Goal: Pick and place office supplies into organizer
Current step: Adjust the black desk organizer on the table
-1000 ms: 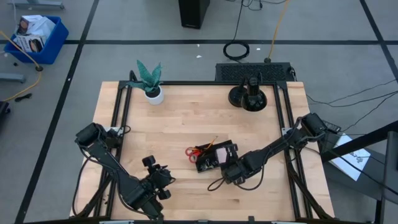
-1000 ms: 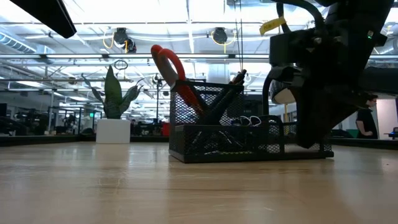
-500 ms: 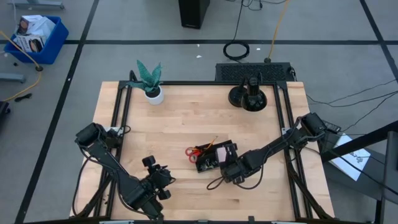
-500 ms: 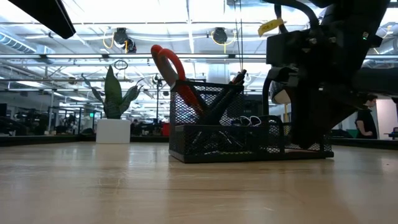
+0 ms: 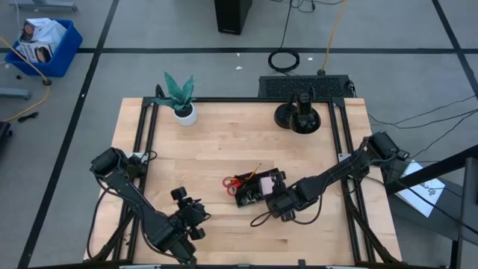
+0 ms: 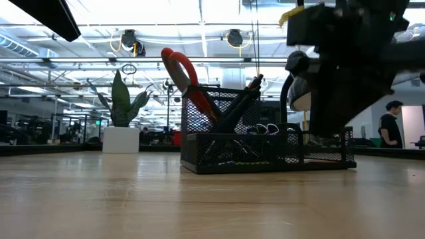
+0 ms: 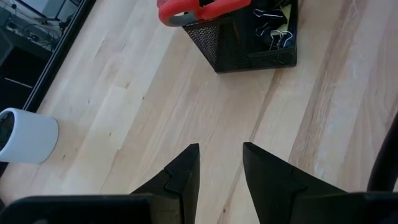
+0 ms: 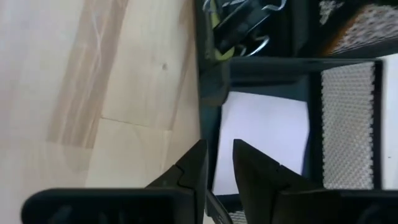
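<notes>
The black mesh organizer (image 5: pixel 258 188) stands on the table right of centre. Red-handled scissors (image 6: pixel 180 72) and dark pens (image 6: pixel 240 106) lean upright in its tall compartment, and an orange pencil (image 5: pixel 254 172) shows there from above. Black clips (image 8: pixel 244 17) lie in a low compartment. A pale sticky-note pad (image 8: pixel 267 134) lies flat in the end compartment. My right gripper (image 8: pixel 219 147) hangs just above that compartment's wall, slightly open and holding nothing. My left gripper (image 7: pixel 219 163) stands open over bare table near the front edge.
A green plant in a white pot (image 5: pixel 181 101) stands at the far left of the table, and a round black stand (image 5: pixel 299 116) at the far right. Bare wood lies between my left gripper (image 5: pixel 187 213) and the organizer (image 7: pixel 249 37).
My right gripper has risen a little out of the organizer's end compartment. The organizer and its contents have stayed where they were.
</notes>
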`<move>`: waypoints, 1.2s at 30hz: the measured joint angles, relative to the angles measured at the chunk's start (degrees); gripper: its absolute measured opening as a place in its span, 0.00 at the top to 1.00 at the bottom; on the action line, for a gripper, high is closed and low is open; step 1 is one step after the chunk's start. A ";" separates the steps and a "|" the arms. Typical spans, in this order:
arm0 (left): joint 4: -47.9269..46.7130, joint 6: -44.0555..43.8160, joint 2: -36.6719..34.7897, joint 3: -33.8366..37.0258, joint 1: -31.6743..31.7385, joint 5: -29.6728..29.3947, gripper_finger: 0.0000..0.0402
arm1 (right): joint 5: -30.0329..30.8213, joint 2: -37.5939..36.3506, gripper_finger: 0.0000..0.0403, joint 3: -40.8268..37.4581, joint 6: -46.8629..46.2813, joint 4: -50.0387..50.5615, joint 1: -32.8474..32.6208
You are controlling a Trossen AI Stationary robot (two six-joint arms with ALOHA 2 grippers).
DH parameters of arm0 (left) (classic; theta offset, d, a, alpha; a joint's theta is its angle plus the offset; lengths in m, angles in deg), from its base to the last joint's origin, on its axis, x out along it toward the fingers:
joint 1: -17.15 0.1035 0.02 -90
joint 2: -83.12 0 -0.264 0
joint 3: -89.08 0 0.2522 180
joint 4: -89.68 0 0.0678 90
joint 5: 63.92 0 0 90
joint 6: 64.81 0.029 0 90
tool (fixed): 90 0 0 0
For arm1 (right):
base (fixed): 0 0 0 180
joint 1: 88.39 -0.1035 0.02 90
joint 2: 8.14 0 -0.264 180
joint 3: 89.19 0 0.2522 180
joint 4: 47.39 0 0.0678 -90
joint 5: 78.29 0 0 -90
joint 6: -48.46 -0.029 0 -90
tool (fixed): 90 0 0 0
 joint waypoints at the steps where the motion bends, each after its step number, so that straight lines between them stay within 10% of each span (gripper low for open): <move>1: 0.02 -0.03 0.00 0.00 -0.01 0.00 0.68 | 0.01 -0.65 0.82 0.00 -0.01 0.14 0.00; 18: 0.20 -1.95 0.00 0.00 -0.01 0.09 0.68 | 0.19 -9.22 0.82 0.00 -7.03 16.20 -1.93; 36: 1.57 -1.69 0.00 0.00 0.01 0.00 0.68 | -3.94 -9.18 0.82 0.00 -35.84 16.90 8.20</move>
